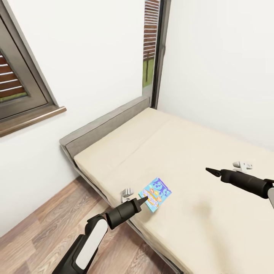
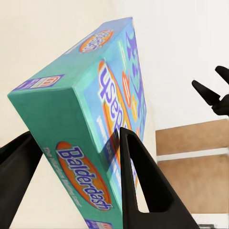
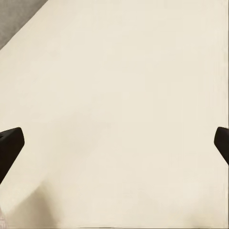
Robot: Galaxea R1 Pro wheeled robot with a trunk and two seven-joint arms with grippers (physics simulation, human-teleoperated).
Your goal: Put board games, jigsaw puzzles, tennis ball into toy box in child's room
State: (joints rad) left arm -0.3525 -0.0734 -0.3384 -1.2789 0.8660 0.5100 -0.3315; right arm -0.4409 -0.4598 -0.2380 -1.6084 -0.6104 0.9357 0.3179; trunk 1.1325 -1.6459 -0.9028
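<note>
A light-blue cartoon board game [image 1: 155,193], printed "Balderdash", is tilted over the near edge of the beige bed [image 1: 182,152]. My left gripper [image 1: 143,198] is shut on it. In the left wrist view the teal box [image 2: 90,124] sits between the two black fingers [image 2: 143,191]. My right gripper [image 1: 212,172] hovers open over the mattress further right, apart from the box, and it also shows open in the left wrist view [image 2: 212,90]. The right wrist view has its fingertips [image 3: 10,143] spread wide over bare mattress [image 3: 114,95].
The grey padded headboard [image 1: 102,127] runs along the white wall under a brown-framed window [image 1: 19,87]. A narrow glazed strip [image 1: 151,45] fills the room corner. Wood-plank floor [image 1: 42,224] lies beside the bed at my left.
</note>
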